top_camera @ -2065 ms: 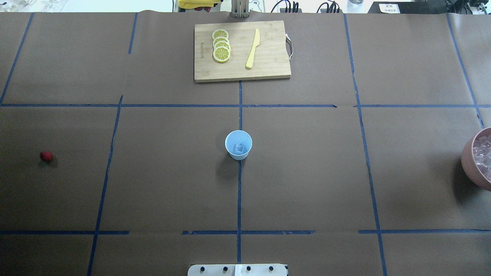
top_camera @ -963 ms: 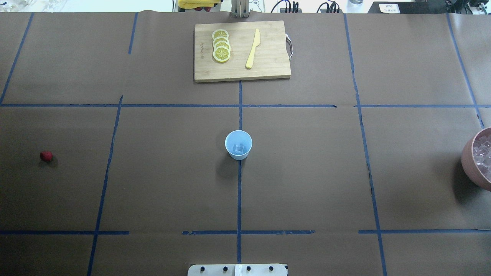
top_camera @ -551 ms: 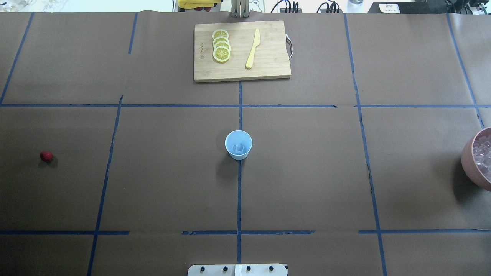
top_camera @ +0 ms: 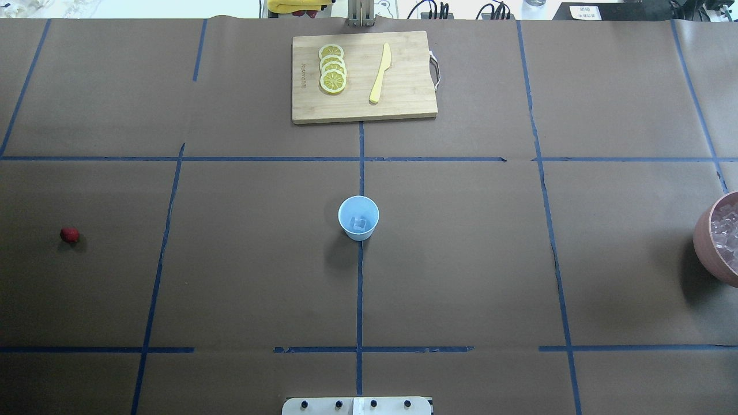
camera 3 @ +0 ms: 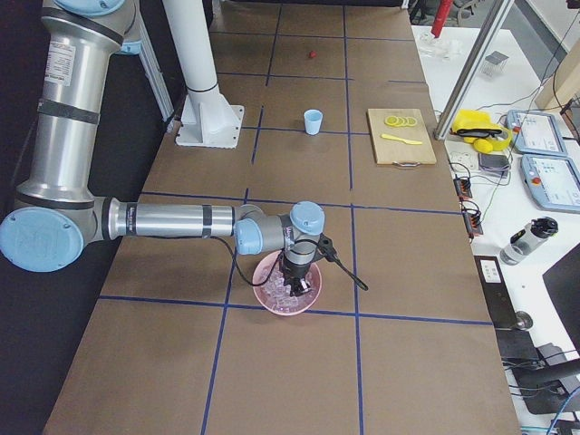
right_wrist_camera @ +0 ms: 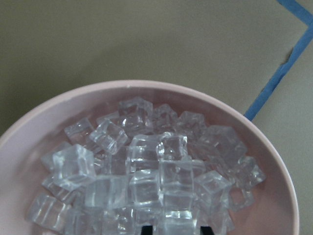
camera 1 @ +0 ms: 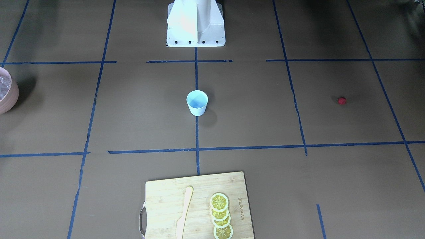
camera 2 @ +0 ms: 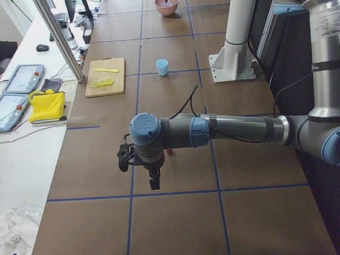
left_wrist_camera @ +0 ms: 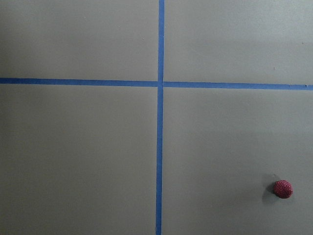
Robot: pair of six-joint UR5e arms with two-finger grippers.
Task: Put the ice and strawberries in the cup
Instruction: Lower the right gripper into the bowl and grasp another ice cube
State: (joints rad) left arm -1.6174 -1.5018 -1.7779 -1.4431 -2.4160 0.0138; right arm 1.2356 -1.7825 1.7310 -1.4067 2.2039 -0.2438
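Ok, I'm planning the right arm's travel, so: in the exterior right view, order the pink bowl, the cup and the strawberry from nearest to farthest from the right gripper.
1. pink bowl, directly below the right gripper, at the near end of the table.
2. cup, mid-table, in front of the robot's base.
3. strawberry, at the far end.

Both arms are built alike. The left arm [camera 2: 237, 131] and the right arm [camera 3: 172, 220] are smooth silver tubes joined by dark grey rings, with round pale-blue caps [camera 2: 144, 128] on the joints. A thin black cable [camera 2: 194, 93] loops off the left forearm. The left gripper [camera 2: 154, 184] and the right gripper [camera 3: 294, 283] are black. The white post [camera 3: 195, 54] has a flared white foot [camera 1: 196, 36] edged with dark screws [camera 1: 189, 42].
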